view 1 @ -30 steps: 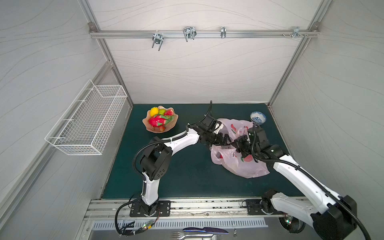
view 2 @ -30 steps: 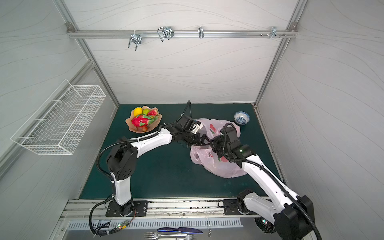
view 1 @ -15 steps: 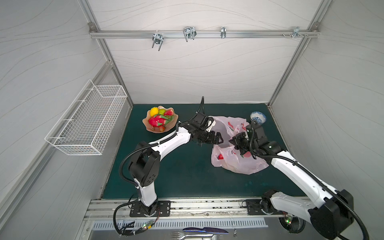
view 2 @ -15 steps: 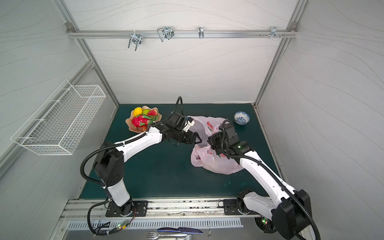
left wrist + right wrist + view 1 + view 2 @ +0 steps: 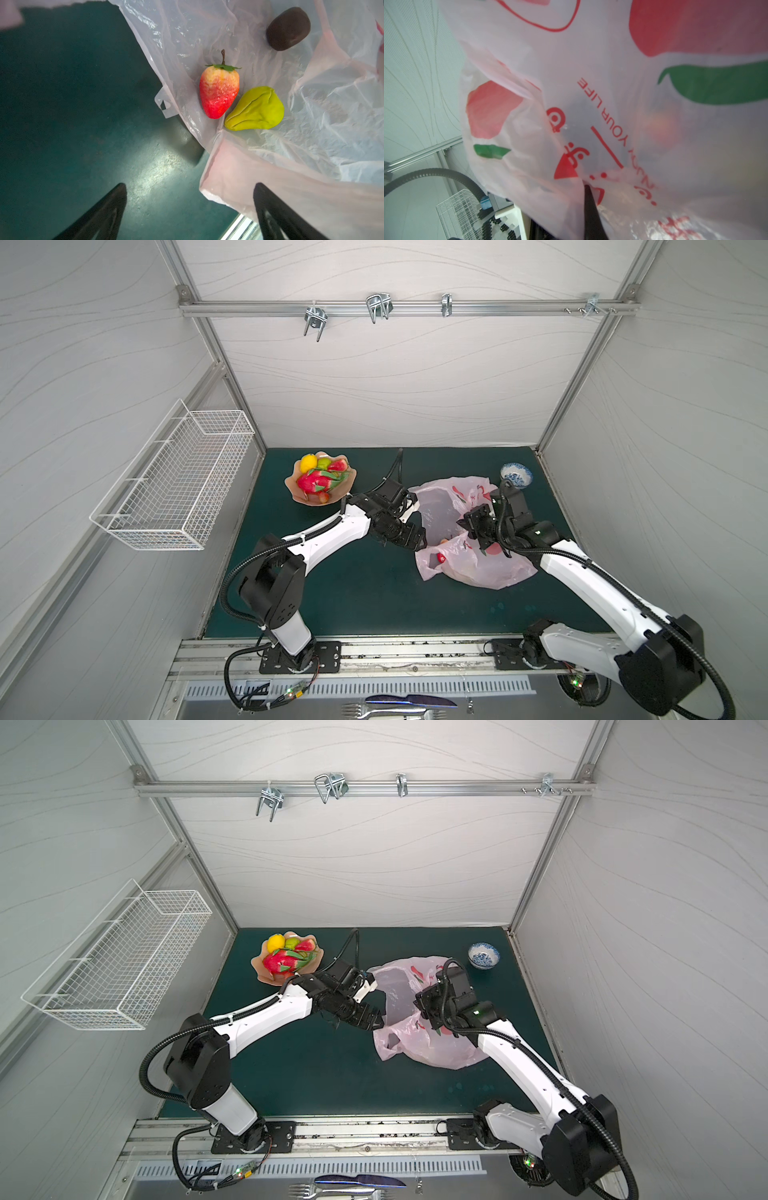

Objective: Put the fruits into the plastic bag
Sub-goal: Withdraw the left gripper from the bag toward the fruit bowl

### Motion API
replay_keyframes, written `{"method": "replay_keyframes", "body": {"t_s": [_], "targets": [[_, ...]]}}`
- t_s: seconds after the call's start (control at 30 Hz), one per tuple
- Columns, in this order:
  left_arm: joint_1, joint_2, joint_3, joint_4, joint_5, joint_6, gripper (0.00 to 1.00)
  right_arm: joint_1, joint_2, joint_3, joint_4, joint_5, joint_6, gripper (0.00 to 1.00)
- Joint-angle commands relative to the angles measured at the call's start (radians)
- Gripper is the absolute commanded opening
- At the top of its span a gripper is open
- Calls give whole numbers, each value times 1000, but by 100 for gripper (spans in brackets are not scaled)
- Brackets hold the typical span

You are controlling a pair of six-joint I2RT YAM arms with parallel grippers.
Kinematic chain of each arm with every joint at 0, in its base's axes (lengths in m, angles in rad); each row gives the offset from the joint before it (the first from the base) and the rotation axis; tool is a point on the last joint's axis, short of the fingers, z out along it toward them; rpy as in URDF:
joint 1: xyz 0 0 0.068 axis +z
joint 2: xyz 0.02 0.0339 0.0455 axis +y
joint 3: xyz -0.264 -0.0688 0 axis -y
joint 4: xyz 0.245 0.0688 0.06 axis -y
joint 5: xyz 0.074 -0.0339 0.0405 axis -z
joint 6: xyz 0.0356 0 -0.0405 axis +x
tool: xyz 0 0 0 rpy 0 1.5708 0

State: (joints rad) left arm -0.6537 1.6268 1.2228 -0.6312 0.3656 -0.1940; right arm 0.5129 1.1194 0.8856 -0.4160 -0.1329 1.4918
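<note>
ahead of the spread left gripper lay a strawberry; the right gripper pinched the flimsy plastic bag, probably best held near its mouth.

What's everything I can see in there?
crinkly pale-pink plastic bag: one, red prints, right of centre
toy strawberry: one, red, in the bag
toy pear: one, yellow-green, in the bag
round toy fruit: one, dark brown, in the bag
scalloped dish: one, peach, far left
toy lemon: one, yellow, in dish
toy dragon fruit: one, pink-red, in dish among others
small bowl: one, blue-and-white, far right
wire basket: one, white, left wall
left gripper: one, black, open, beside bag
right gripper: one, black, shut on bag
</note>
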Motion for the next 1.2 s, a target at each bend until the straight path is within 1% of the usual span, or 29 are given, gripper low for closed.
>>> {"method": "replay_keyframes", "body": {"t_s": [0.0,0.2,0.3,0.4,0.57,0.83,1.03,1.17], "targets": [[4,-63,-20,11,-25,25,97,5,4,12,20,-5,10,0],[20,-127,-62,26,-63,-12,97,6,4,10,22,-5,11,0],[49,-160,-68,15,-105,-32,97,6,4,10,23,-7,11,0],[106,-185,-62,-6,-144,-55,98,4,6,11,23,-6,11,0],[235,-206,-47,-31,-162,-72,98,6,11,16,25,-8,9,0],[358,-183,20,-84,-219,-42,98,4,17,23,26,-14,5,0],[402,-154,60,-95,-260,-53,98,3,20,24,26,-16,4,0],[426,-118,101,-97,-269,-52,98,2,23,27,25,-19,3,0]]}}
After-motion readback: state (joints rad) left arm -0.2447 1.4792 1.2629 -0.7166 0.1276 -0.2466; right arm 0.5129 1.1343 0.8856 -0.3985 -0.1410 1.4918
